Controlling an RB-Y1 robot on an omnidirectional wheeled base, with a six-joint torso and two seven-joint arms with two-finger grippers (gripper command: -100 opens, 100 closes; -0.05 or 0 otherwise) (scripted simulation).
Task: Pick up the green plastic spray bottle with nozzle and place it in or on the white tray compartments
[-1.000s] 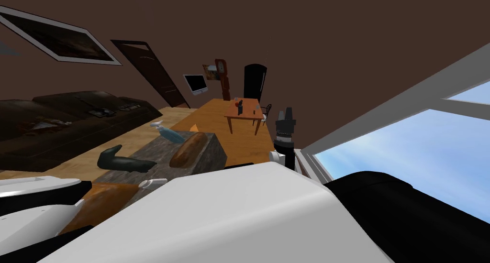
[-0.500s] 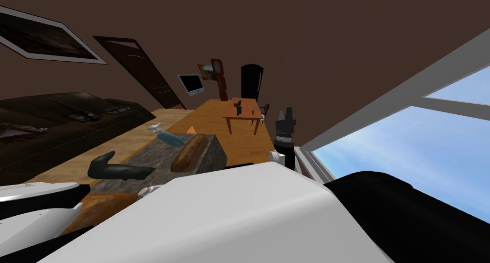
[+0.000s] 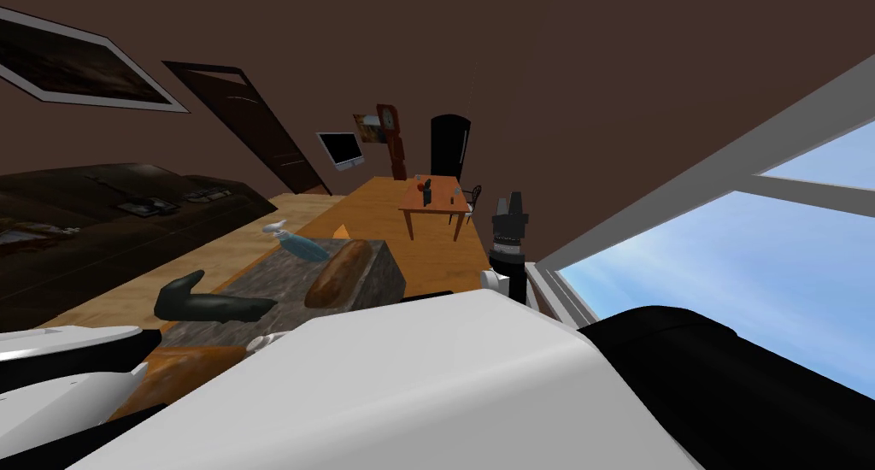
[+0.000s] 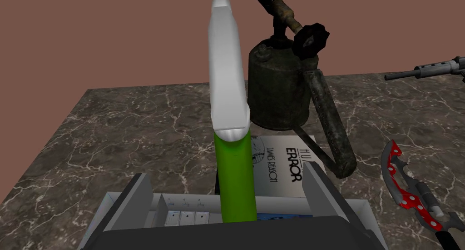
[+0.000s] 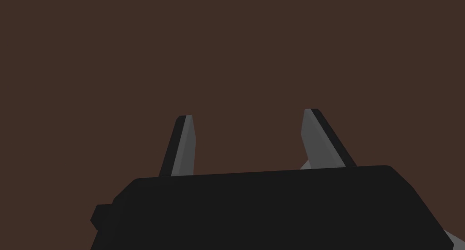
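My left claw (image 4: 226,172) stands open at the lower middle of the wrist frame, fingers (image 4: 141,195) clear of the green spray bottle with white nozzle (image 4: 234,179) rising between them; I judge it ungripped, resting in the white compartmented tray (image 4: 119,205) beneath, its base hidden; the tray sits on a dark veined-marble desk (image 4: 136,124), near a rusty dark metal blowtorch (image 4: 277,88) and a white printed book (image 4: 281,165); brown wall behind; my right claw (image 5: 248,114) is open, idle.

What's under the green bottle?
A white tray with small compartments lies below the bottle. Its bottom end is hidden behind the dark body of my left gripper, so whether it touches the tray can't be seen.
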